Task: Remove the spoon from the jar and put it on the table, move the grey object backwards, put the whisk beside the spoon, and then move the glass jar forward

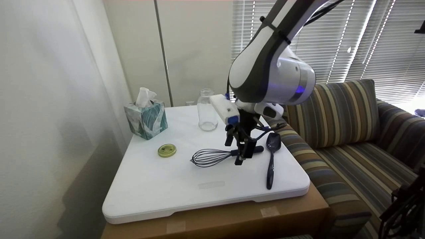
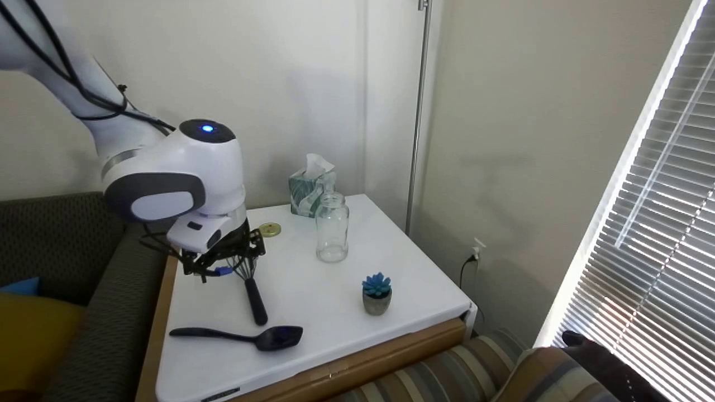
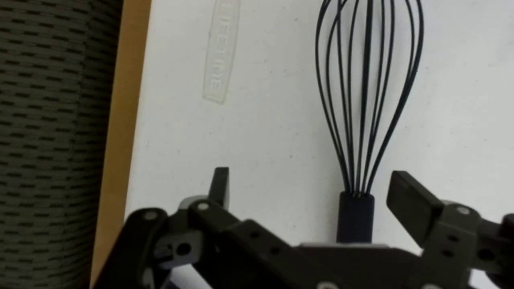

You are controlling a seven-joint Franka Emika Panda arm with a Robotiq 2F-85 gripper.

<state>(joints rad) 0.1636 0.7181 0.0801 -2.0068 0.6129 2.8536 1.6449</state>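
Observation:
The whisk (image 3: pixel 355 218) lies on the white table (image 1: pixel 149 192), wires toward the yellow-green lid's side. My gripper (image 3: pixel 311 186) hovers open over it. The top of its black handle shows between the spread fingers, closer to the right finger (image 3: pixel 413 204) of the wrist view and touching neither. Beside the whisk handle rests the black spoon (image 2: pixel 279 338), flat on the table, outside the wrist view. Farther back the glass jar (image 1: pixel 207 114) stands upright with nothing inside. The grey object (image 2: pixel 376 301), a small pot with a blue succulent, sits near a table edge; the arm hides it in an exterior view (image 1: pixel 255 83).
A teal tissue box (image 1: pixel 147 119) stands at the table's wall side, with a flat yellow-green lid (image 1: pixel 167 150) in front of it. Striped sofa cushions (image 1: pixel 335 119) border the table along a side. White walls rise close behind.

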